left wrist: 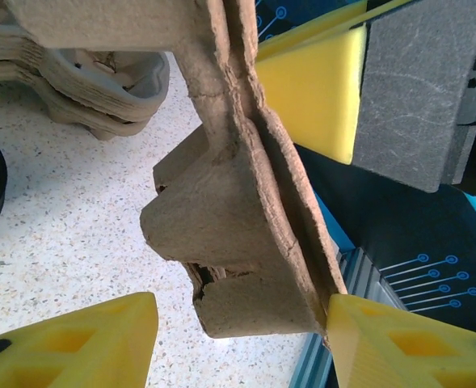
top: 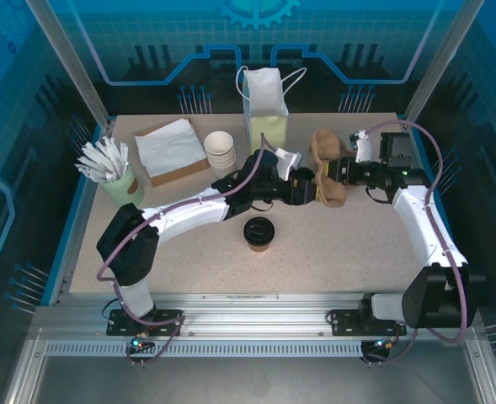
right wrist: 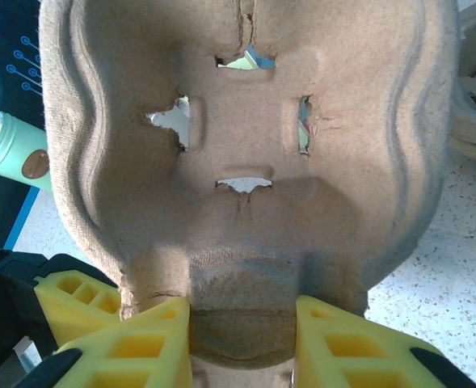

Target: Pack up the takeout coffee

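Two nested carriers clamped, overhead — coffee point(top: 259, 233) apart

On the worktop point(top: 189, 252) the takeout coffee point(top: 258, 233) stands well before the paper bag point(top: 265, 109); the cup stack point(top: 220, 150), napkins point(top: 170, 148) and stirrer holder point(top: 123, 187) lie left of the bag, the pulp cup carriers point(top: 328, 172) right.

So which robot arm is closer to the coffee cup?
Left. The left arm's jaws hover just beyond the coffee cup; the right arm's jaws, gripping the cardboard carriers, are farther right.
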`<state>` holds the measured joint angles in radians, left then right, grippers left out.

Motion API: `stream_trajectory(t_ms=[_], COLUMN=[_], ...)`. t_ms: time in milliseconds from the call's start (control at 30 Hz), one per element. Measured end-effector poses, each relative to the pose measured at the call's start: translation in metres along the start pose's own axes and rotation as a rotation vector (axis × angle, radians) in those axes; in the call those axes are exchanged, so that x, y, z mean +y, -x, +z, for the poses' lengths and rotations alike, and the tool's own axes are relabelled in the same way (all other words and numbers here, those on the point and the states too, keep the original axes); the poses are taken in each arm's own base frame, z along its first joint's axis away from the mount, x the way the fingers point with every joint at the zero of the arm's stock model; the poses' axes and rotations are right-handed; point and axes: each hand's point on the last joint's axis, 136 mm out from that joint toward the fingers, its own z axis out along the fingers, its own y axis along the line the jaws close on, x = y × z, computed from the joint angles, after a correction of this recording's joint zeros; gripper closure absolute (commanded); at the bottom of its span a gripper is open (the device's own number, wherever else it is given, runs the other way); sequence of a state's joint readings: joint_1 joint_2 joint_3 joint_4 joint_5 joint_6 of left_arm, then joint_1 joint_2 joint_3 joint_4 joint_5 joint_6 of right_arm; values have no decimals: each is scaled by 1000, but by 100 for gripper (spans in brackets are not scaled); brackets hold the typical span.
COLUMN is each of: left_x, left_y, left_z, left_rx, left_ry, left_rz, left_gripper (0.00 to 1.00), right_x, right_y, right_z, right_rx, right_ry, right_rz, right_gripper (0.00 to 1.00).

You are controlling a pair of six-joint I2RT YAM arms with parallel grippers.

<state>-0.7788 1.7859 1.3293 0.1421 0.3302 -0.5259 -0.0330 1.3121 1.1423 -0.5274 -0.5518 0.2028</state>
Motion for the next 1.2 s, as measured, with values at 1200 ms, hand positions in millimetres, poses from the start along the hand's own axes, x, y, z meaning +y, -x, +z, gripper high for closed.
stream_trajectory(t_ms=[1200], left_x=[49], left_y=[16], left_z=[52], left_rx=[-2], left_ry=[36], left_rz=[-93], left_gripper=[36], right_x=[-35], right_y=[30], right_z=[-32], right_rx=[-51], right_ry=[-318], right_rz=[-79], right_gripper=[72])
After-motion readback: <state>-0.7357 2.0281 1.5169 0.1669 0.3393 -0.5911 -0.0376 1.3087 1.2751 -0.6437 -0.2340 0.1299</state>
